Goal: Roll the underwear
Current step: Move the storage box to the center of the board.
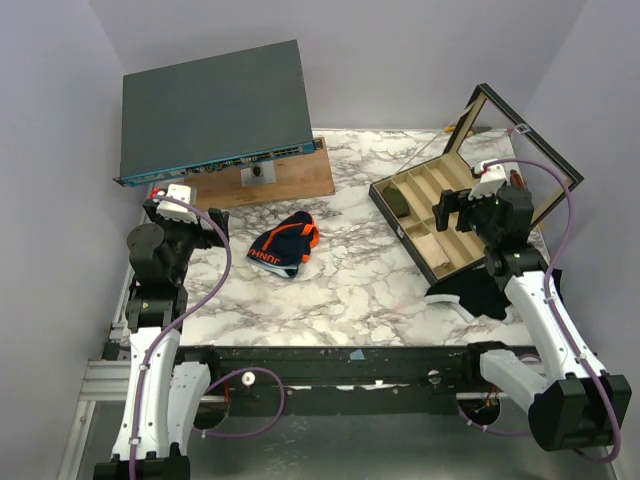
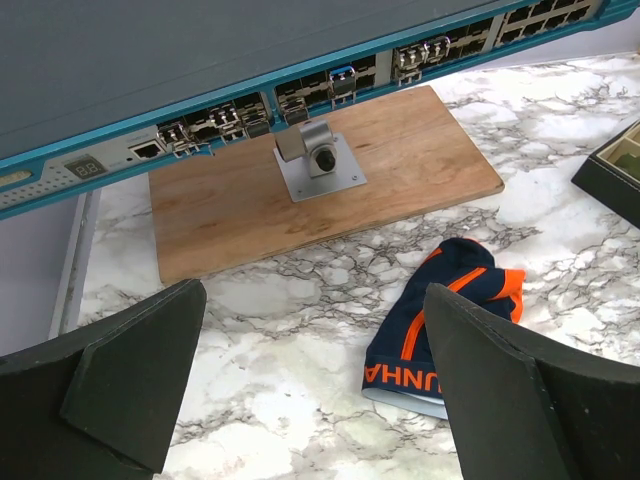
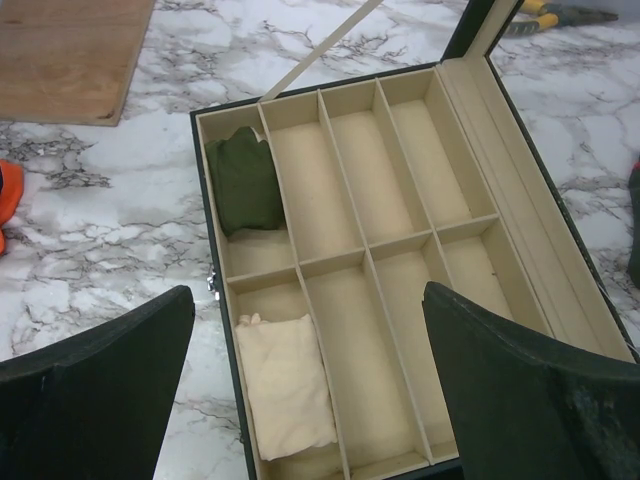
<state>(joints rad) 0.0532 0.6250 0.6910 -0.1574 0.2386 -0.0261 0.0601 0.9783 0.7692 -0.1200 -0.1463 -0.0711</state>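
The underwear [image 2: 440, 320] lay bunched on the marble table [image 1: 340, 290], just in front of the wooden board [image 2: 250, 200]. It sat ahead and to the right of the left gripper [image 2: 315, 400], whose fingers were spread wide and held nothing. In the left wrist view the right-hand finger [image 2: 510, 390] hid part of the waistband. The right gripper [image 3: 310, 390], also spread and empty, hung over the divided box [image 3: 452, 90], well apart from the garment.

Lab test cell: plain walls [image 1: 400, 50], marble table [image 1: 350, 290], network switch [image 1: 210, 105].
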